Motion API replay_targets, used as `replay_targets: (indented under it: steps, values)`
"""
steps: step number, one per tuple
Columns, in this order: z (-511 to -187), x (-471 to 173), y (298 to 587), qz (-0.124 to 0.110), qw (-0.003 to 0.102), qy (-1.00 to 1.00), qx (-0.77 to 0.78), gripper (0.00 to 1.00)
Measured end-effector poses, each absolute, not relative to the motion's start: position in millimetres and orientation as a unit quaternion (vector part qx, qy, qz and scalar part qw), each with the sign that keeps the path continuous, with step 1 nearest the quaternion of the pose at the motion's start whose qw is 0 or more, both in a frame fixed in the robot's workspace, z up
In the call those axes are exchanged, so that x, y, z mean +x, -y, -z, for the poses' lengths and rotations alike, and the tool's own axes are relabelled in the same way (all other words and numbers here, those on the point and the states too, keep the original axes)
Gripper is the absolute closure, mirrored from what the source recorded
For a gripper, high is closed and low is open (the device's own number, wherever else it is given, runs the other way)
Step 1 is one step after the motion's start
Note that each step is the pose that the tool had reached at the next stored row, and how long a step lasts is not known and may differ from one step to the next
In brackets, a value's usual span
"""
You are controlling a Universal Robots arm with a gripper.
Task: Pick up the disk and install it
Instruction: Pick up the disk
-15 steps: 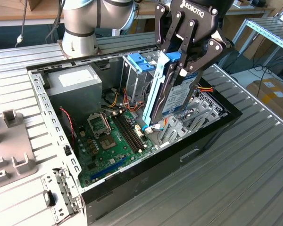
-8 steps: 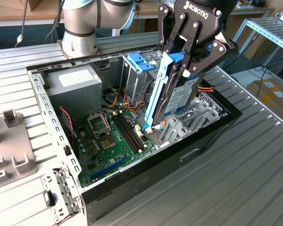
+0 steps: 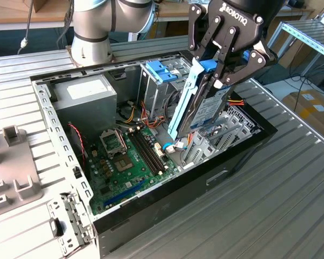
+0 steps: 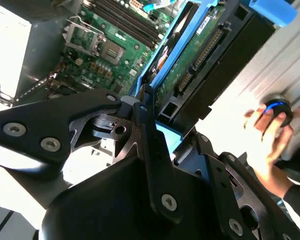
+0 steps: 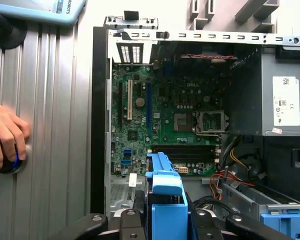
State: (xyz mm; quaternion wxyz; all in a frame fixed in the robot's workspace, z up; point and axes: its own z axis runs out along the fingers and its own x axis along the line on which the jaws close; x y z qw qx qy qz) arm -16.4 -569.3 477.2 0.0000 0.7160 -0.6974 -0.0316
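The gripper [image 3: 221,76] has its jaws clamped on the disk [image 3: 206,110], so the pick-up looks done and the install is the step in hand. The disk hangs steeply tilted, blue rails on its edges, above the open computer case [image 3: 167,200] on the worktop [image 3: 270,208], just beside the drive cage [image 3: 163,75] and clear of the motherboard [image 3: 130,162]. By my judgement, seating it calls for squaring those rails to the bay before any descent.
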Motion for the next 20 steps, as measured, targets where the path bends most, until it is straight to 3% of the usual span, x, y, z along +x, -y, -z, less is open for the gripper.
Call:
replay_targets:
  steps: [1, 20]
  values:
    - [-477.3, -15.2, 571.2, 0.036, -0.005, 0.697, 0.716, 0.63]
    - [-476.1, -5.9, 586.2, 0.036, -0.005, 0.697, 0.716, 0.63]
